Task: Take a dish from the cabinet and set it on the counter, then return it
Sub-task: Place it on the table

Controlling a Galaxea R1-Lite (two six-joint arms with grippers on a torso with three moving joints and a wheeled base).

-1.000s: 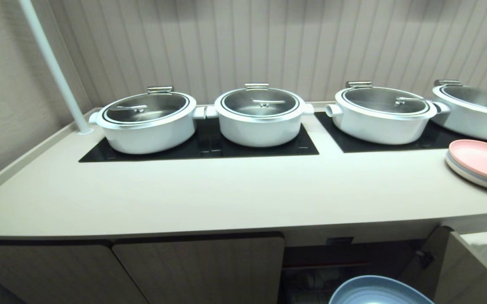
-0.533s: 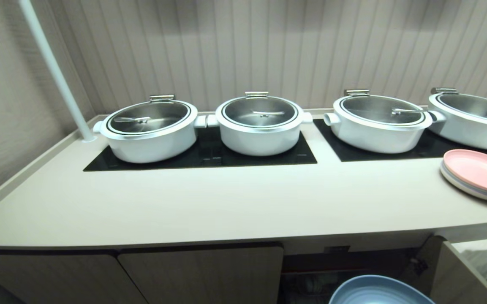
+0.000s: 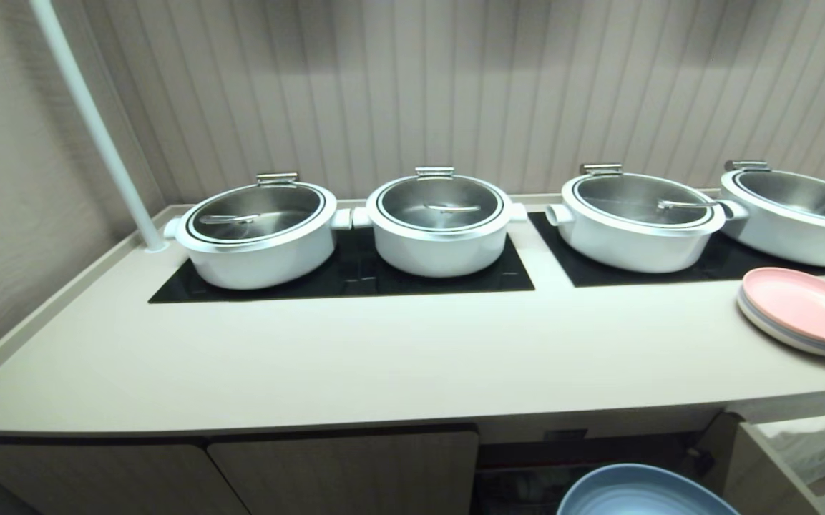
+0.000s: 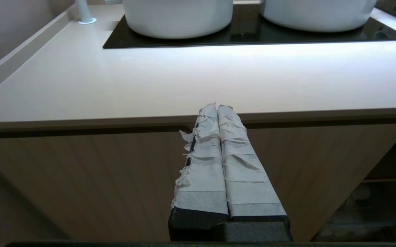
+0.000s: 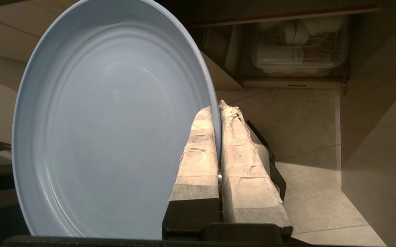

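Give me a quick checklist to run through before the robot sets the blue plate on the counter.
1. Right claw shut on the dish rim: ok.
2. Dish clear of the cabinet opening: ok, it is out in front, though below the counter edge.
3. Bare landing area on the counter in front of the cooktop panels: ok.
4. Landing spot apart from the pink-topped plate stack at the right: ok.
5. Left claw shut, empty, in front of the closed door, out of the way: ok.
6. Grip firm enough for the lift: cannot tell.
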